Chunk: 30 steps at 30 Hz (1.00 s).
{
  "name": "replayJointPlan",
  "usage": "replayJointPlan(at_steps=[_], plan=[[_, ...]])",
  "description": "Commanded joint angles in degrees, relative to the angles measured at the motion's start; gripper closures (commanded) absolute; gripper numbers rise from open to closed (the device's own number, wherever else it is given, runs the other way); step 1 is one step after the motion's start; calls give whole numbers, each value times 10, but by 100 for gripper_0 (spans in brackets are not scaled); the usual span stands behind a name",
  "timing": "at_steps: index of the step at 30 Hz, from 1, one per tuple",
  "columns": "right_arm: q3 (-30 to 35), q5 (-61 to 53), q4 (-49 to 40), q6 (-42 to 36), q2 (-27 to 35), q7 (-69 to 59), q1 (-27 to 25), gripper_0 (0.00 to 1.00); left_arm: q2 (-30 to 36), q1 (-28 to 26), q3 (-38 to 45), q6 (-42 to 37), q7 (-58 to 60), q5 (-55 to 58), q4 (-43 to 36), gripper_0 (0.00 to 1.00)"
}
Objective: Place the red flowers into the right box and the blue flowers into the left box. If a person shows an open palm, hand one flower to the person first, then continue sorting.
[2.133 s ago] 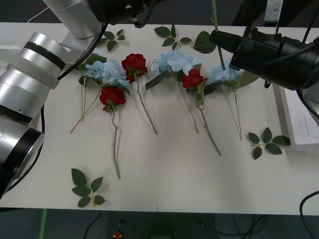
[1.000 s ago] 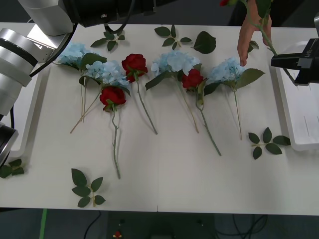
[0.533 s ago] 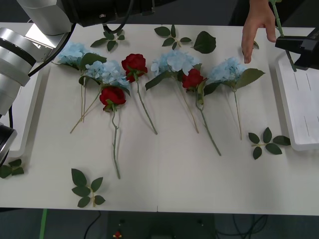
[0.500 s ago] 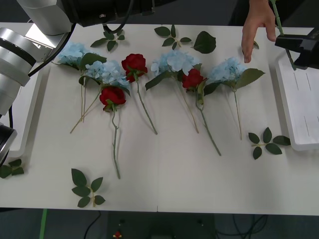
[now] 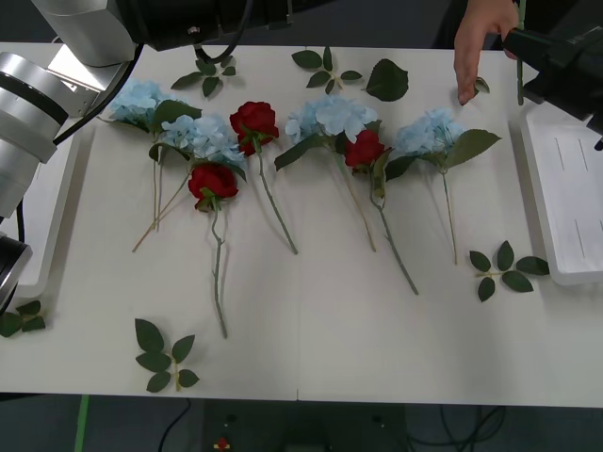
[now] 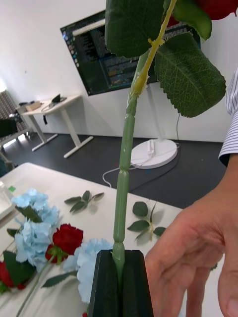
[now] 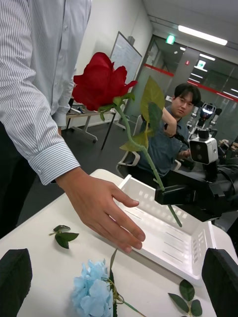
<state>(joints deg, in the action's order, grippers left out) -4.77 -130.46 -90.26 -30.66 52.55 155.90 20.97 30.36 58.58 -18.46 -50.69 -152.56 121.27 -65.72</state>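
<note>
My right gripper [image 5: 516,42] is raised over the table's far right corner, shut on the green stem [image 6: 124,188] of a red flower [image 7: 101,86] held upright. A person's open hand [image 5: 471,47] hangs just beside it, fingers down, not touching the stem. Three red flowers [image 5: 254,121] [image 5: 213,181] [image 5: 364,149] and several blue flowers [image 5: 203,137] [image 5: 330,115] [image 5: 429,132] lie in a row on the table. The right box [image 5: 570,207] sits under the right arm. The left box [image 5: 42,273] is partly behind my left arm. My left gripper [image 7: 118,257] is open, held high and facing the hand.
Loose green leaf sprigs lie at the far edge [image 5: 325,66], front left [image 5: 162,356] and near the right box [image 5: 504,268]. My left arm [image 5: 57,85] spans the table's far left corner. A monitor and desks stand in the room behind.
My right gripper has carried the rose farther back and a little left, closer to the hand. The hand has stayed near the far edge, fingers pointing down.
</note>
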Motion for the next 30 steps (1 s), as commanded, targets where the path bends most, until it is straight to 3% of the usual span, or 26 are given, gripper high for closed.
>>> replayJointPlan(at_steps=[1,13,30], plan=[[27,-7,-25,25,-37,-9,3,100,16,35,-5,-5,-24,0,-6,0],[25,72,-24,112,-87,-9,29,100,16,35,-5,-5,-24,0,-6,0],[-4,78,34,129,-109,-9,87,100,16,35,-5,-5,-24,0,-6,0]])
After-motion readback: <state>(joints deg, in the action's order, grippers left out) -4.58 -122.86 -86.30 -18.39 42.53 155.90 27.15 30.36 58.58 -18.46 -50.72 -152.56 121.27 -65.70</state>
